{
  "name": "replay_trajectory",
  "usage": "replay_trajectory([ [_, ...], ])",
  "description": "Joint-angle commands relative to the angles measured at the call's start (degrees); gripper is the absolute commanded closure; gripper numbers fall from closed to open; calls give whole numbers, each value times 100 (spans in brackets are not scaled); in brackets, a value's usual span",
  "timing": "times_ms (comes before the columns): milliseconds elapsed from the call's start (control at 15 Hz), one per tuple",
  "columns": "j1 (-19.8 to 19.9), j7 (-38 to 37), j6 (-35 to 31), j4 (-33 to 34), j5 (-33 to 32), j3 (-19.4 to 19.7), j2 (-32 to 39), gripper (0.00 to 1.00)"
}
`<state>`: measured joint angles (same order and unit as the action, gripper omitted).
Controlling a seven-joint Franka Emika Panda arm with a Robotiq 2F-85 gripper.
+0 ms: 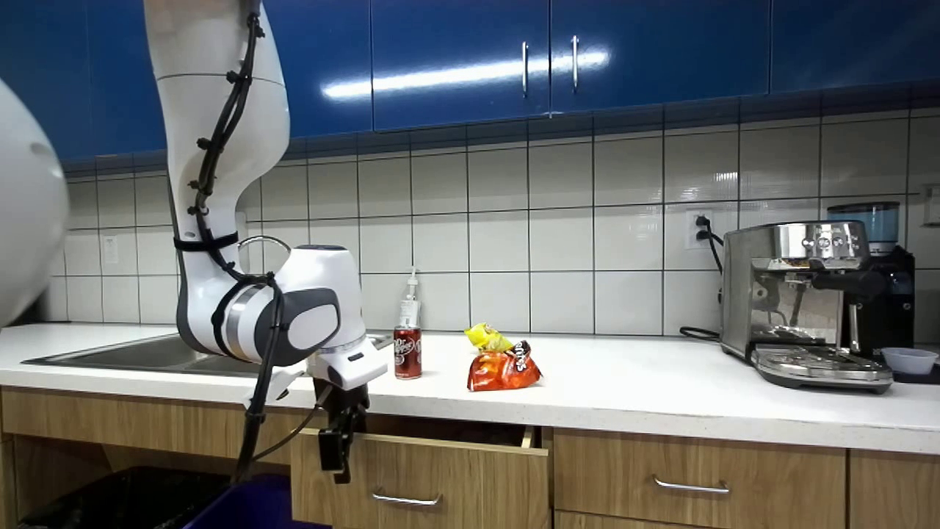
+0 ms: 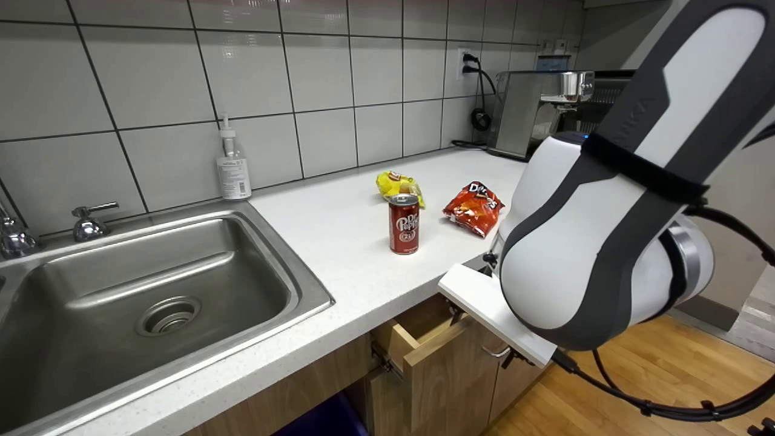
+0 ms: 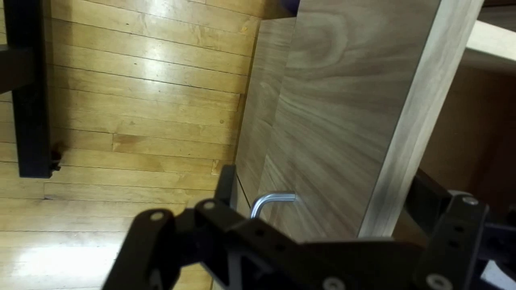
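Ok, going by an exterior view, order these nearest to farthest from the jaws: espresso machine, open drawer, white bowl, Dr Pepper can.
1. Open drawer: the jaws stand open, straddling its front.
2. Dr Pepper can: up and to the right, standing on the countertop.
3. Espresso machine: well over to the right.
4. White bowl: beside it, farther right.

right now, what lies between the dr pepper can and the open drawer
A strip of white countertop lies between the Dr Pepper can and the open drawer; both exterior views show it.
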<state>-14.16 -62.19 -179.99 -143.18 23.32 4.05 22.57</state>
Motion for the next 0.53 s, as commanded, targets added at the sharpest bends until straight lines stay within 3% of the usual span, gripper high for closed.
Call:
replay_trajectory([
  [0, -56, -273, 50, -282, 180, -145, -212, 0],
  [467, -66, -447, 73, -544, 192, -240, -404, 0],
])
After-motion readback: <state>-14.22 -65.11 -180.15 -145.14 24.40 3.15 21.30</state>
